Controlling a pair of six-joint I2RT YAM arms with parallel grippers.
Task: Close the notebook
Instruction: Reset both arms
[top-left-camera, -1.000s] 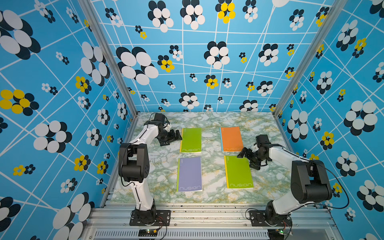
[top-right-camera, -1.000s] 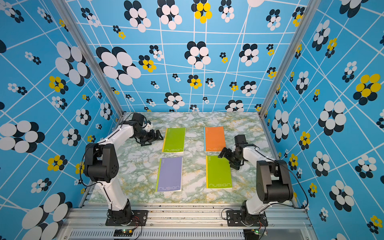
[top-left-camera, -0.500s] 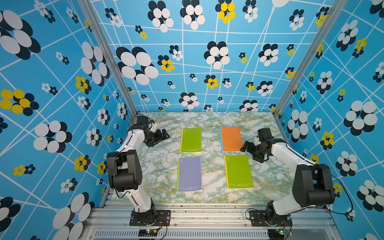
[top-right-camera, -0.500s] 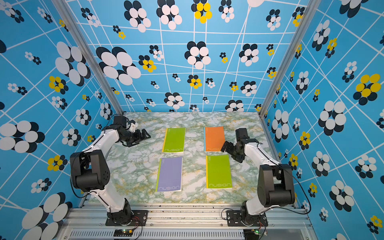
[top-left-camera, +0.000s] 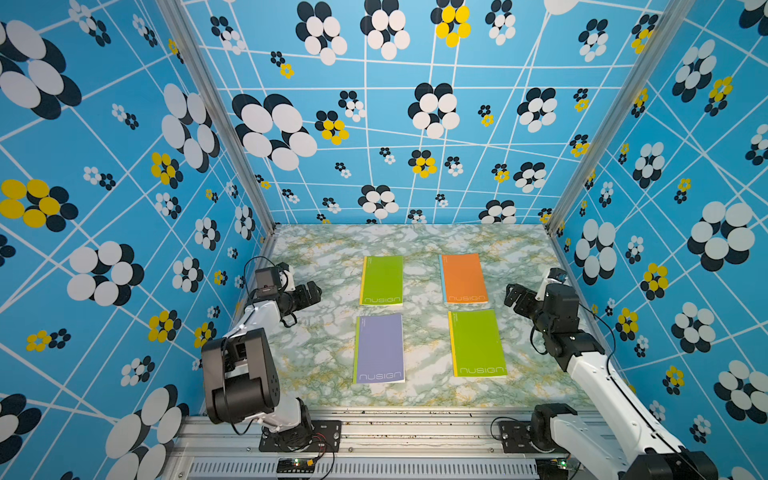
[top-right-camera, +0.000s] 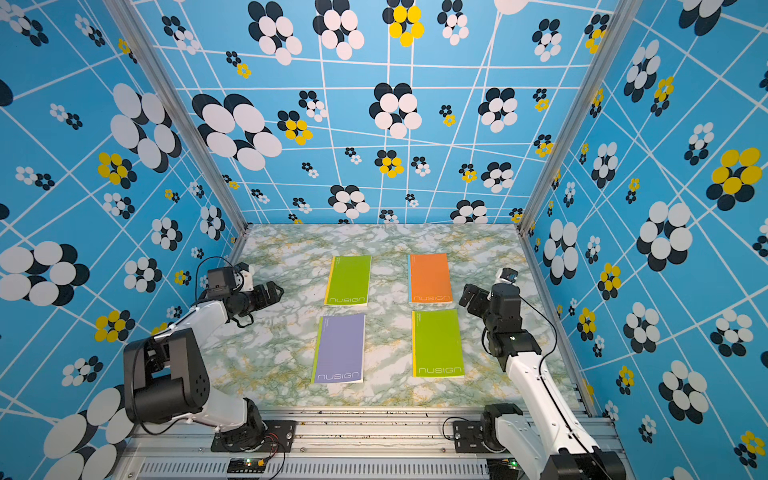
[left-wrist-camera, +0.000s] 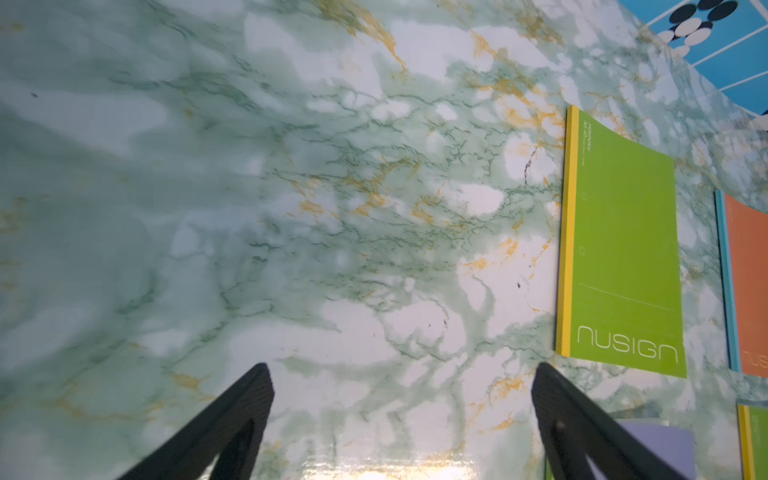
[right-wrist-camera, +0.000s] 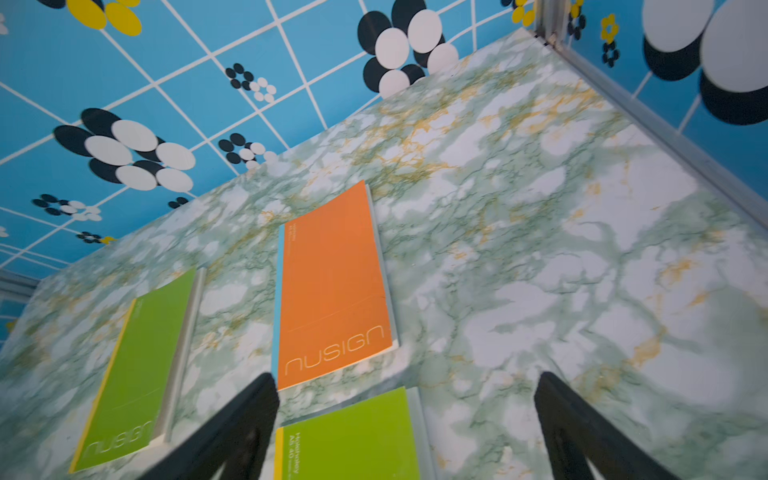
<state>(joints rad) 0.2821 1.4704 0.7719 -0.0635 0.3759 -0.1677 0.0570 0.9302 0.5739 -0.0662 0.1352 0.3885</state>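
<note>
Several closed notebooks lie flat on the marble table (top-left-camera: 316, 353): a green one (top-left-camera: 381, 279) far left, an orange one (top-left-camera: 463, 276) far right, a purple one (top-left-camera: 379, 347) near left and another green one (top-left-camera: 477, 343) near right. My left gripper (top-left-camera: 313, 291) hovers open well left of the far green notebook (left-wrist-camera: 623, 249), with only bare marble between its fingers (left-wrist-camera: 262, 386). My right gripper (top-left-camera: 511, 293) is open to the right of the orange notebook (right-wrist-camera: 332, 291), touching nothing. The near green notebook's corner (right-wrist-camera: 349, 436) shows between the right fingers (right-wrist-camera: 266, 399).
Blue flowered walls enclose the table on the left, back and right, with aluminium posts (top-left-camera: 232, 137) at the corners. Both arm bases (top-left-camera: 299, 436) sit on the rail along the front edge. Each arm is close to its side wall.
Both arms have drawn back from the notebooks toward their side walls. The left gripper left the far green notebook's edge; the right one left the gap by the orange and near green notebooks.
</note>
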